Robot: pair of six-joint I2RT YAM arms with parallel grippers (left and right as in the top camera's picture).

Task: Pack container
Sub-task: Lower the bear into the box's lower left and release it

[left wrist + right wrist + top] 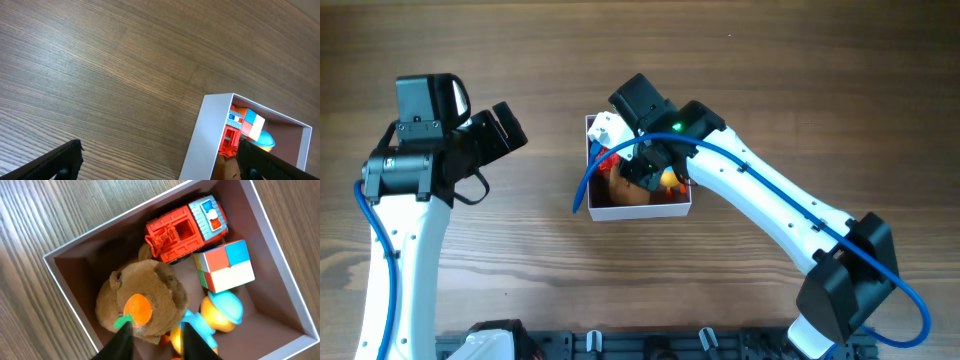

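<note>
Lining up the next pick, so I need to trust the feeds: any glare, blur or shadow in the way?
Overhead: sharp, evenly lit, but the right arm hides much of the container. Left wrist: soft sheen on the table, own fingers dark; container sharp. Right wrist: truck and cube sharp, own fingertips blurred, shade along the container's image-left wall.

The table [520, 60] is mid-brown wood with fine, darker grain streaks. The container [272, 255] is white outside and dusty pink inside. In it lie a red-orange truck [185, 230] with a pale blue cab, a cube [225, 265] of orange, blue, white and green squares, a brown plush [150, 287] with an orange, green-tipped patch, and a sky-blue and yellow toy [222, 312]. The left arm [405, 230] and right arm [770, 200] are white with black joints.
</note>
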